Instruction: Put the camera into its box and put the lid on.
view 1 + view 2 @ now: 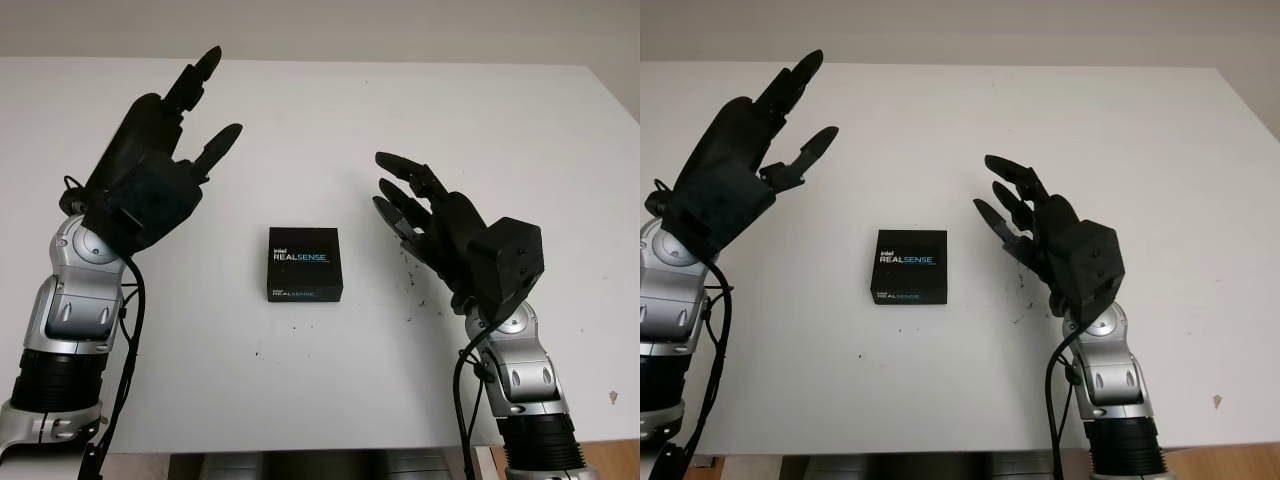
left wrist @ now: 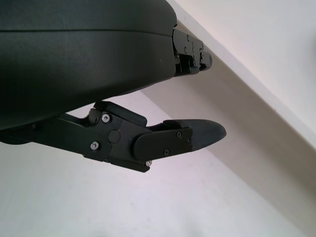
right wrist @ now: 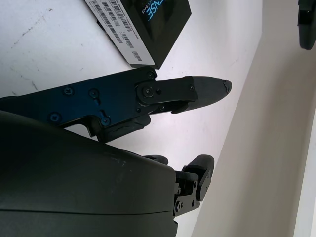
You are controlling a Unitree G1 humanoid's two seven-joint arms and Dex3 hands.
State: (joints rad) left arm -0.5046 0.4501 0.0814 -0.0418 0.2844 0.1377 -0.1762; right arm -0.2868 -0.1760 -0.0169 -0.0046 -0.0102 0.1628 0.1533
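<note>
**Two hands up, box closed at table centre**

Two hands, both empty, both raised off the white table.

Near right: right hand hangs just right of the box, palm turned toward it, holding nothing, touching nothing. Right wrist view puts one of its fingers close to the box corner, with bare table showing between.

Centre: black RealSense box sits flat and square on the table, between the hands, lid on. No loose camera or separate lid on the table; looks like the task is done or nearly so, but I can't tell what's inside.

Handling, my read: small rigid cardboard carton, light, smooth printed skin so a bit slippery. Won't deform under a moderate squeeze, though the lid could slide off if lifted by the top alone. Best hold is across two opposite side walls, low down, thumb against fingers. Contents presumably fragile, so no dropping.

Far left: left hand is higher and further out, well apart from the box, open, gripping nothing; its fingers point away toward the far edge.
</note>
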